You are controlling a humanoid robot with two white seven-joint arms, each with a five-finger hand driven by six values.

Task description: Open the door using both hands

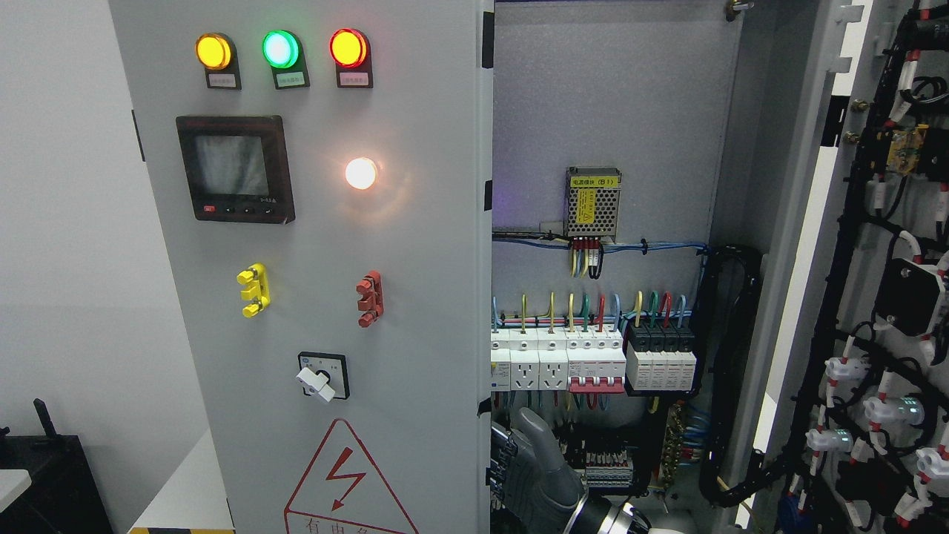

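The grey electrical cabinet has two doors. The left door (415, 297) stands across the cabinet's left half and carries four lamps, a meter, a rotary switch and a warning triangle. The right door (882, 297) is swung wide open at the right, its wired inner side showing. My right hand (519, 463) comes in at the bottom just right of the middle. Its fingers (504, 456) reach in behind the left door's free edge low down, with the thumb (545, 449) pointing up inside the cabinet. My left arm is out of view.
Inside the open half are a power supply (592, 202), a row of breakers and sockets (593, 360) and black cable bundles (730, 356). A white wall lies to the left, with a dark object (44, 482) at the lower left.
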